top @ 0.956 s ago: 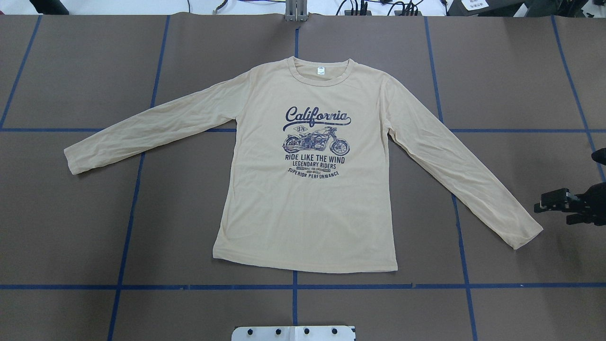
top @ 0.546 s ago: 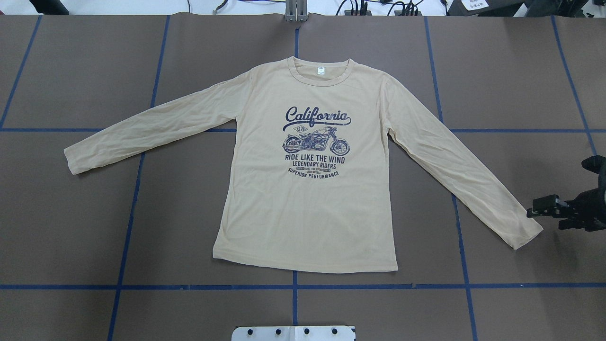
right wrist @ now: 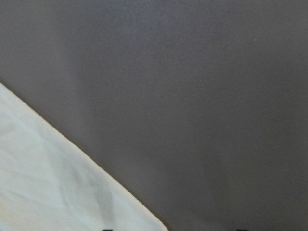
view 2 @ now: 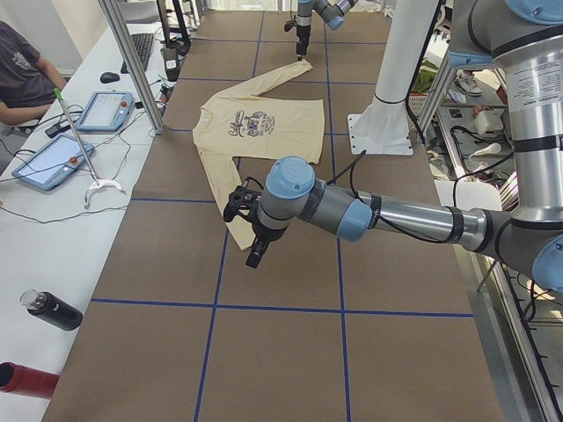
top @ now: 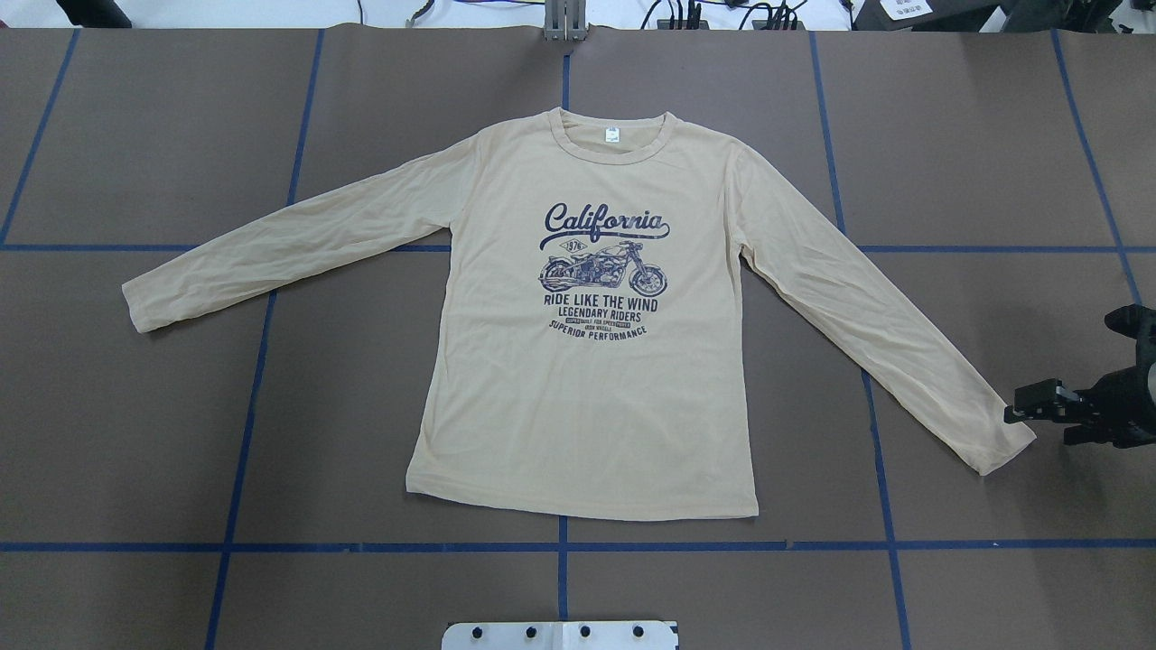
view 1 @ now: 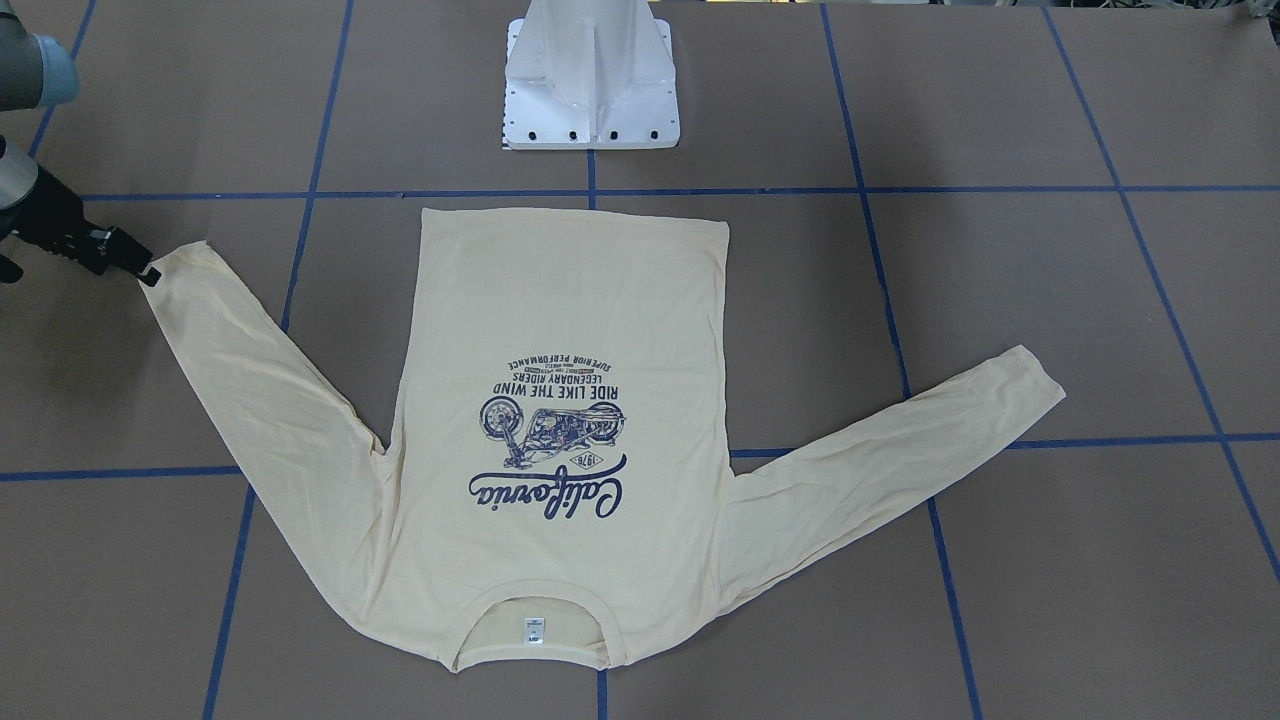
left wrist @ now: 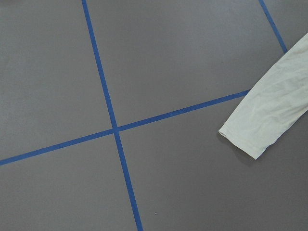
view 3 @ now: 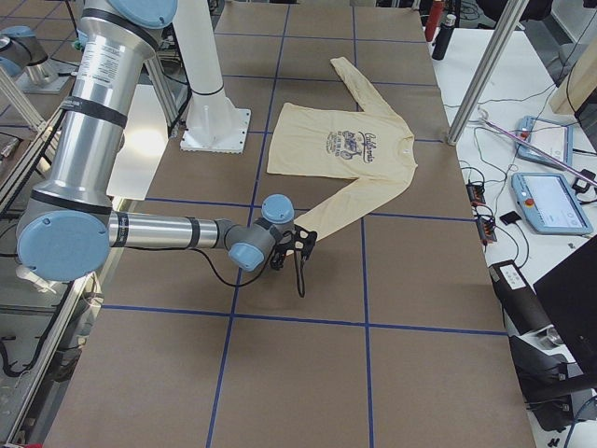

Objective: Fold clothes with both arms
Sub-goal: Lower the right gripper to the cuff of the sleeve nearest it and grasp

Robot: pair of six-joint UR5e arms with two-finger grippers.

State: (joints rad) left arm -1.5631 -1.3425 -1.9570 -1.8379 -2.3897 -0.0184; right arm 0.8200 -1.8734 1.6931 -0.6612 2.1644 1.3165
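Brown and crossed by blue tape lines point(top: 263, 361), the bench point(top: 135, 433) carries the cream T-shirt point(top: 587, 406). It lies flat with its print up and both sleeves spread. At the shirt's right-side cuff we see the right claw point(top: 1013, 413), jaws apart in its wrist view; whether it touches the cloth we cannot tell. Near the shirt's other cuff hangs the left claw point(view 2: 255, 257), and its jaws are apart.

Blue-taped brown table point(top: 135, 433), tablet point(view 2: 51, 163), black bottle point(view 2: 53, 309)
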